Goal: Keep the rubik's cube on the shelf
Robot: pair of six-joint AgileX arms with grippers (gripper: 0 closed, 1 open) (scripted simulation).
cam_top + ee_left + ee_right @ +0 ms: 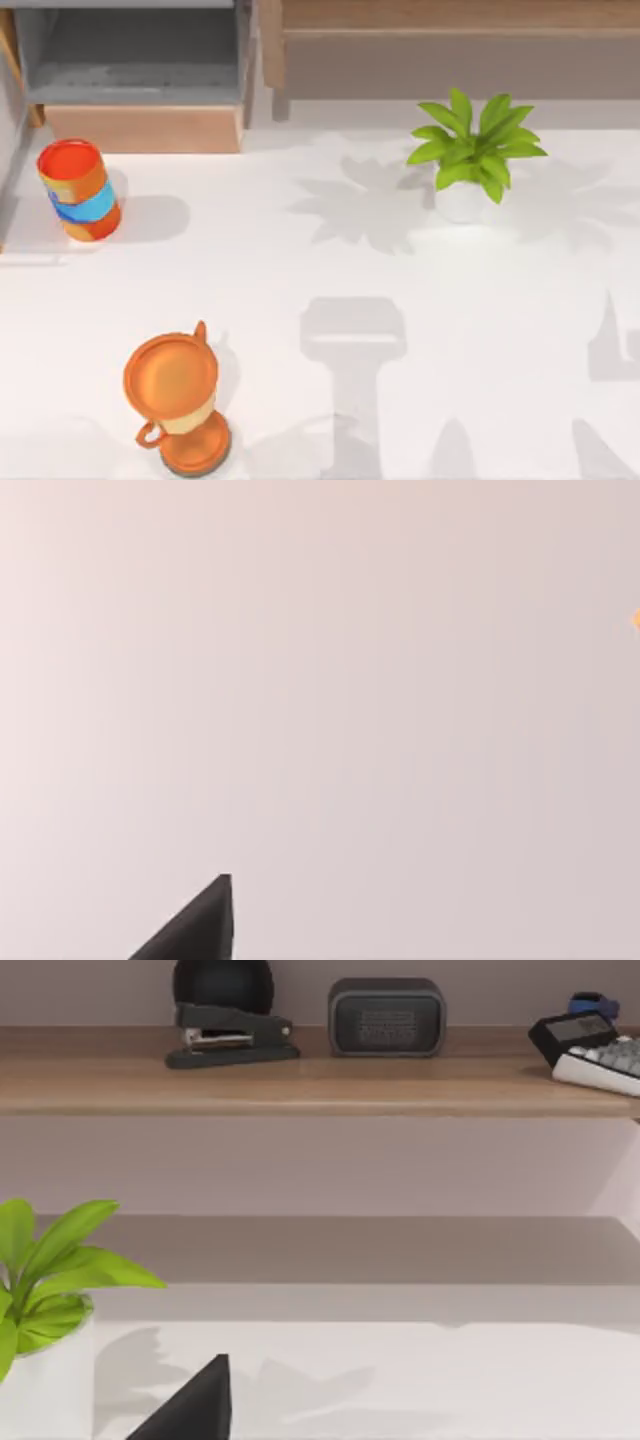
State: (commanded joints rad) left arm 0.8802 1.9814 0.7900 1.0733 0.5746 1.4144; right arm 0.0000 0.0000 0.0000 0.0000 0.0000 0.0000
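Our left gripper (196, 930) appears in the left wrist view as one dark wedge against a plain pale surface, and we cannot tell whether it is open or closed; a tiny orange speck (636, 619) sits well away from it at the frame's edge. From above, the white table (350, 290) carries, starting at its left, an open grey-lined box (140, 128) with a wooden front at the far edge. An orange-and-blue can (80, 190) stands upright just in front of the box. Nearer to us stands an orange two-handled trophy cup (175, 395). Further right, a green potted plant (475, 150) in a white pot stands upright close to the back of the table. Behind it, along the far right edge, runs the shelf (450, 15), a long light-brown ledge with a greyish-brown front face. Our right gripper (196, 1410) is likewise one dark wedge in the right wrist view, and again we cannot tell whether it is open or closed. It hangs low over the table and faces the shelf, with the plant just beside it and nearer than the ledge. High beyond the gripper, the shelf top holds a black stapler (230, 1038) with a dark round object (222, 982) behind it. After those come a dark boxy speaker (386, 1018), a tilted calculator (575, 1035) and part of a keyboard (610, 1065).
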